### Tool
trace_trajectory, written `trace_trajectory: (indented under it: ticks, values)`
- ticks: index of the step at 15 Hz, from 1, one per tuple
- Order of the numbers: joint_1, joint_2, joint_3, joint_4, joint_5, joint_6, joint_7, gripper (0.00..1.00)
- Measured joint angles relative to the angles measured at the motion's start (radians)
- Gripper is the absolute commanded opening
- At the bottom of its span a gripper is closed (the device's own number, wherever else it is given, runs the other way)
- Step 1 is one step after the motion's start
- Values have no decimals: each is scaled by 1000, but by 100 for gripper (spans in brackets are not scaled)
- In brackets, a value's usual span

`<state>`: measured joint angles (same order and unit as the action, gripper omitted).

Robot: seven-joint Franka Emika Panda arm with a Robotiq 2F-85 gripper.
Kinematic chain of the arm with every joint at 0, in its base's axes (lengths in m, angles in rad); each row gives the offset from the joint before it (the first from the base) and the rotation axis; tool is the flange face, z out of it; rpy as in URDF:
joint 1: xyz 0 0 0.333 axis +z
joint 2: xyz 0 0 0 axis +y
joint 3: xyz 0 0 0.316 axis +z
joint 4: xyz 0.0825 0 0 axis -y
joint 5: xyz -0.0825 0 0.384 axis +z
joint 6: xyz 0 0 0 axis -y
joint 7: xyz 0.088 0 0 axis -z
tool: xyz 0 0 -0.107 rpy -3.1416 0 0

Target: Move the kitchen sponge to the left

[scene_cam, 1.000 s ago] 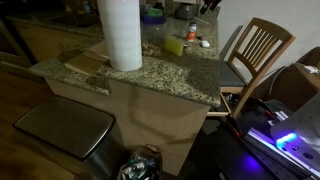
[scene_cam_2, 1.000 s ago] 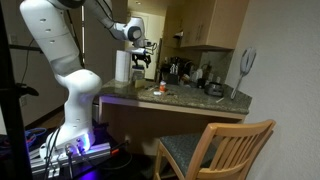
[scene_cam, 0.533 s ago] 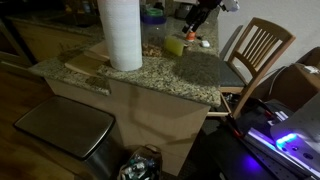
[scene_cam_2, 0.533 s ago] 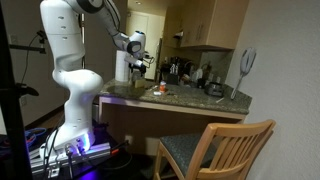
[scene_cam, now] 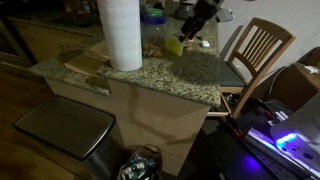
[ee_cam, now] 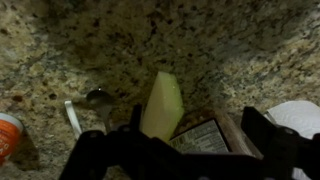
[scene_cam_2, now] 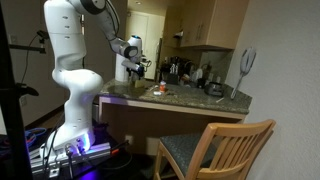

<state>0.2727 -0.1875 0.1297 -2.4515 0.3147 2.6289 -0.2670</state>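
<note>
The kitchen sponge (scene_cam: pixel 173 46) is a small yellow-green block on the granite counter (scene_cam: pixel 190 72), to the right of the tall white paper towel roll (scene_cam: pixel 121 32). In the wrist view the sponge (ee_cam: pixel 162 102) lies just inside the left finger. My gripper (scene_cam: pixel 197 20) hangs just above and to the right of the sponge, and it also shows in an exterior view (scene_cam_2: pixel 137 68). In the wrist view my gripper (ee_cam: pixel 200 122) is open, jaws wide apart. A clear labelled jar with brown contents sits between them. Nothing is held.
A red-and-white round object (ee_cam: pixel 8 135) lies at the left of the wrist view, with a small spoon-like item (ee_cam: pixel 97 98) near it. Bottles and jars (scene_cam_2: pixel 180 72) stand at the back of the counter. A wooden chair (scene_cam: pixel 255 52) stands beside the counter's end.
My gripper has come down and leftward from above the counter's back towards the sponge. The sponge and the other objects have not moved.
</note>
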Motion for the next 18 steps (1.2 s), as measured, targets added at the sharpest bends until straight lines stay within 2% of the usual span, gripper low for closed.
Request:
trace_trajectory:
  ticks: [3,4,6,12,15,18]
  values:
    - [-3,102,39,-39,-100,204,99,100]
    - [-6,128,43,-45,-134,253,131,75]
    - [-5,143,43,-45,-138,259,136,68]
    - [-6,135,43,-44,-144,256,140,25]
    - [-9,135,43,-44,-204,256,207,4]
    - [-21,130,41,-43,-326,244,345,1]
